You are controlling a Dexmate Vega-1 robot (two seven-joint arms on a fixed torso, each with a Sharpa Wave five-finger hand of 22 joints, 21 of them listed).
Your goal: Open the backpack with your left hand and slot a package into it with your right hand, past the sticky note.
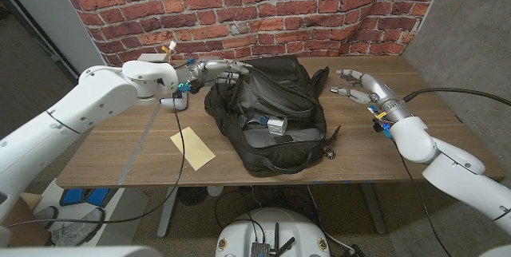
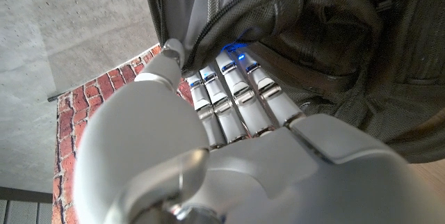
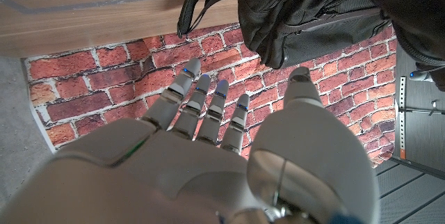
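On the table, left hand (image 1: 219, 69) grips backpack (image 1: 271, 117); right hand (image 1: 358, 85) spread; labels seemingly illegible.

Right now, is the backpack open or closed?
Open. The backpack gapes, showing its grey lining and a small package inside; the left hand holds its edge.

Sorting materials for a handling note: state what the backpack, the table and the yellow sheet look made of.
Backpack: black woven fabric, probably nylon; matte, it sags and creases, with zippers.
Table: wood or wood-look laminate; brown grain streaks, low sheen.
Yellow sheet: paper, thin, lying flat, matte.
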